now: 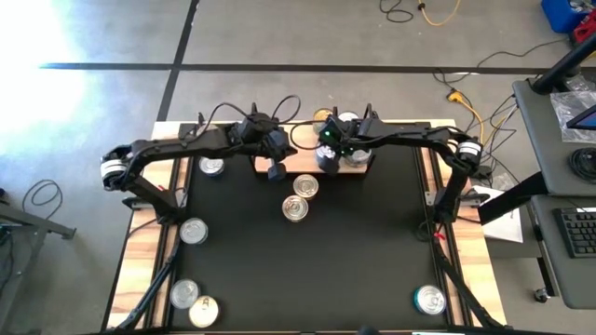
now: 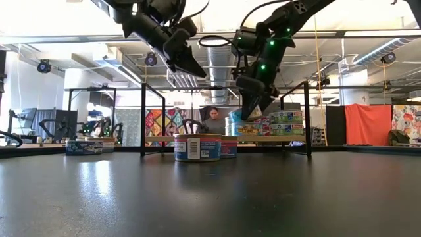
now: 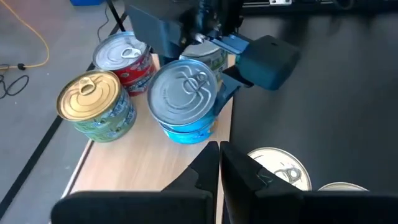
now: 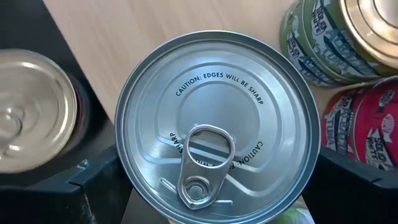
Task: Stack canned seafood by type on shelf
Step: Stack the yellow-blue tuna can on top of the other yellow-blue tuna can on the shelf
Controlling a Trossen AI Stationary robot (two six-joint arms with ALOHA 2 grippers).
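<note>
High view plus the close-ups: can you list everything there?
Table: one, black with wooden edges, under everything.
Shelf: one, light wood, table's far edge.
Loose tins: seven, metal lids, scattered on the table.
Shelf tins: at least three, green and red labels, on the shelf.
Blue-label tin: one, silver lid, gripped at the shelf.
Person: one, in the room behind.
Left gripper: shut, empty, hovering by the shelf.
Right gripper: closed on the blue-label tin.

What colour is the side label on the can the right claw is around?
Blue, under a silver pull-tab lid. The can on the shelf shows best in the left wrist view, between the right claw fingers.
</note>
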